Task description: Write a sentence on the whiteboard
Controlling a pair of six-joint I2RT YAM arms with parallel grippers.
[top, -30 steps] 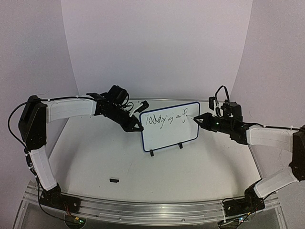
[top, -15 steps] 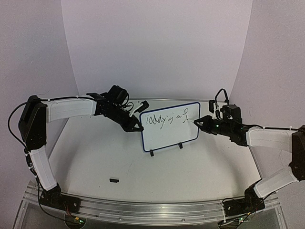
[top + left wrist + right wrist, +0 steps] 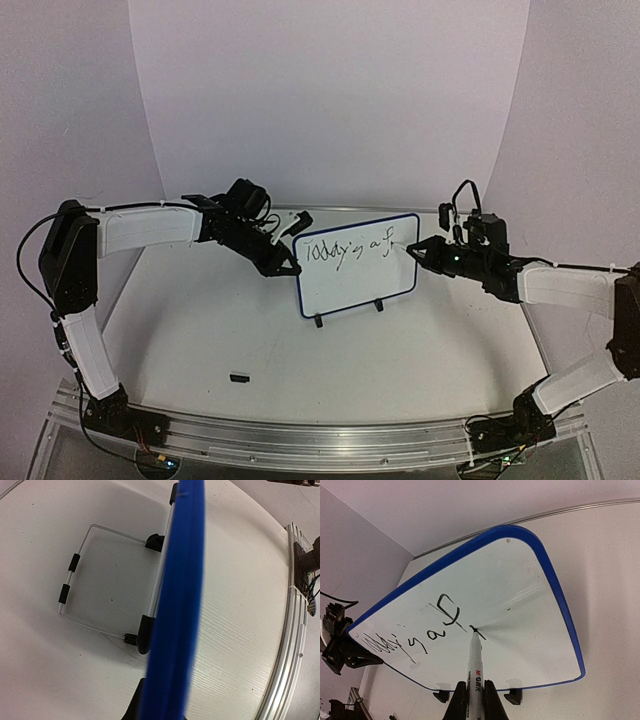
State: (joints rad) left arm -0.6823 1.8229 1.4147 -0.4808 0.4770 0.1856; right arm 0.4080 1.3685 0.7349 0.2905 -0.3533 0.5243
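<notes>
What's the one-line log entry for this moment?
left gripper: shut on whiteboard rim | right gripper: shut on marker | marker tip: on whiteboard | sentence: unfinished

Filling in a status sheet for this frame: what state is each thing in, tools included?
Small white whiteboard with blue rim: upright on its feet, left edge gripped.
Black handwritten sentence: unfinished, one line begun.
Black-and-white marker pen: uncapped, tip on the board.
Left tool: shut on the whiteboard.
Right tool: shut on the marker pen.
Small black piece: lying loose in front of the board, untouched.
</notes>
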